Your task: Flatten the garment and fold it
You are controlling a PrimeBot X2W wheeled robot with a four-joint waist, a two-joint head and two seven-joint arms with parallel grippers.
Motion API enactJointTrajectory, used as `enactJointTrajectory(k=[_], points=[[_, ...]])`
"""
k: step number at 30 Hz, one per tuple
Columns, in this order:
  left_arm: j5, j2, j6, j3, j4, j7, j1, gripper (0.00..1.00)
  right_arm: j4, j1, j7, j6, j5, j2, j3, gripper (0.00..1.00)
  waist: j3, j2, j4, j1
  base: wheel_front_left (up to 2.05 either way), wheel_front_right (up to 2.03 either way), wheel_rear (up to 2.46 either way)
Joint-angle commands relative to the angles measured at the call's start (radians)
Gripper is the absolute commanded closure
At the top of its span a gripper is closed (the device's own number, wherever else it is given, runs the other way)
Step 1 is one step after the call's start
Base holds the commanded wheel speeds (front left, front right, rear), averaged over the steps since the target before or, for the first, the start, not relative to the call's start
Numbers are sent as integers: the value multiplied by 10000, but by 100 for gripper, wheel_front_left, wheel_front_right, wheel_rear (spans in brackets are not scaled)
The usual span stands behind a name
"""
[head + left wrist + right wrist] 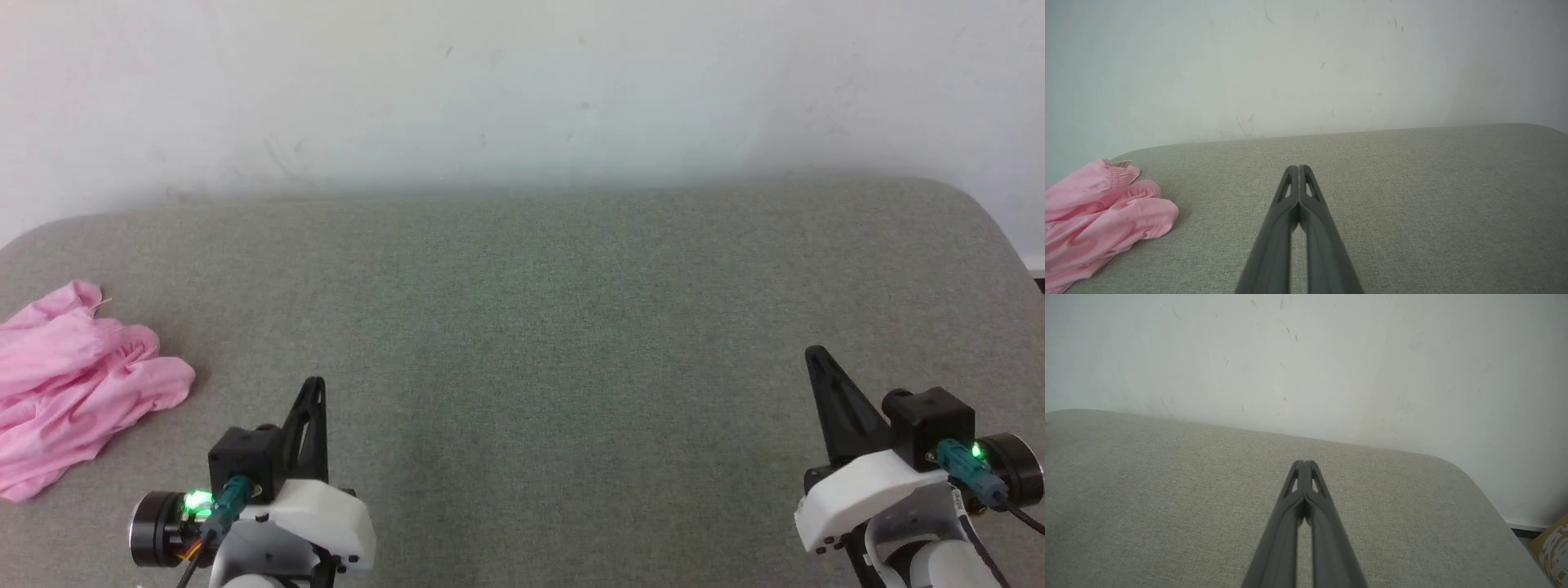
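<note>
The garment (69,380) is a crumpled heap of light-pink cloth at the far left edge of the grey padded surface, partly cut off by the head view's left side. In the left wrist view the garment (1102,220) lies to the left, its gathered waistband and small label at the top. My left gripper (316,385) rests at the lower left, to the right of the garment and apart from it, shut and empty; its tips (1299,168) meet. My right gripper (812,353) sits at the lower right, far from the cloth, shut with its tips (1303,463) together.
The grey fabric surface (539,327) has rounded far corners and ends at a white wall (522,90) behind. In the right wrist view the surface's right edge drops off, with a cardboard box (1553,547) beyond it.
</note>
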Motion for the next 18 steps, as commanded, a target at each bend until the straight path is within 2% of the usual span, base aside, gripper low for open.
enactJointTrajectory(k=[1, 2, 3, 18], points=[[66, -51, -80, 39, 18, -1, -121, 100, -70, 112, 5, -9, -76, 40, -9, 100, 0, -1, 0, 0, 0, 0, 0], [66, -51, -80, 39, 18, -1, -121, 100, -70, 112, 5, -9, -76, 40, -9, 100, 0, -1, 0, 0, 0, 0, 0], [0, 0, 2, 0, 0, -5, 0, 0, 0, 1, -5, 0, 2, 0, -4, 0, 0, -1, 0, 0, 0, 0, 0], [-8, 3, 317, -167, -103, -285, -46, 0, -230, 36, -285, -1, 333, -1, -176, 0, 70, -1, 80, 0, 0, 0, 0]])
